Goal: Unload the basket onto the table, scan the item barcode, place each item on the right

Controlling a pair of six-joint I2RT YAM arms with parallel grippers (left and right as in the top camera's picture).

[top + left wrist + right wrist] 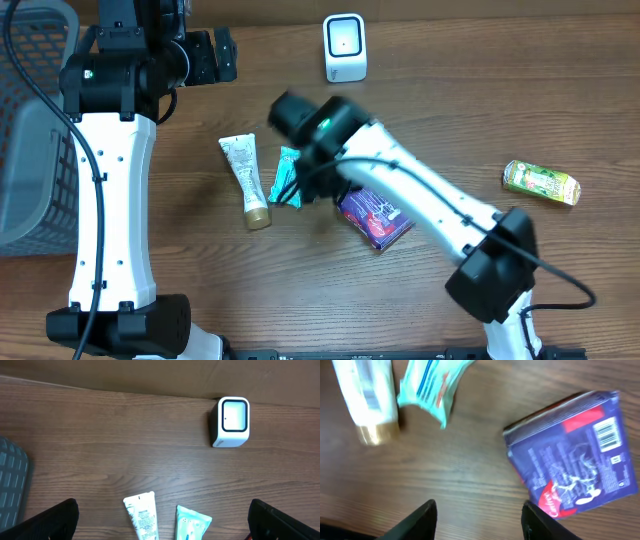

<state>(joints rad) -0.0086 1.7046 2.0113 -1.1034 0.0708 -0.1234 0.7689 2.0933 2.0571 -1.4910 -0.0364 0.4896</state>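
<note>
Brown wood-grain table [200, 290] fills the overhead view. Just past its centre toward 4 o'clock lies the packet [378, 218], flat, partly under the right forearm. Its long axis runs from 10 to 4 o'clock. It is purple-blue and glossy, with a red patch, white script and fine print. A white barcode faces up near one corner, at 1 o'clock on the packet in the right wrist view.

The right gripper [477, 522] hovers at 9 o'clock from the packet, jaws spread, only bare wood between them. It touches nothing.

Further toward 9 o'clock lie a teal sachet [288, 178] and a white tube [245, 180], side by side. The tube's gold cap points to 5 o'clock. A green can [541, 182] sits well apart at 3 o'clock.

A grey basket [30, 150] stands at the 9 o'clock edge. Farthest, at 12 o'clock, stands the white scanner [345, 47]. The left gripper [164, 510] hangs at 11 o'clock, jaws wide apart and empty.
</note>
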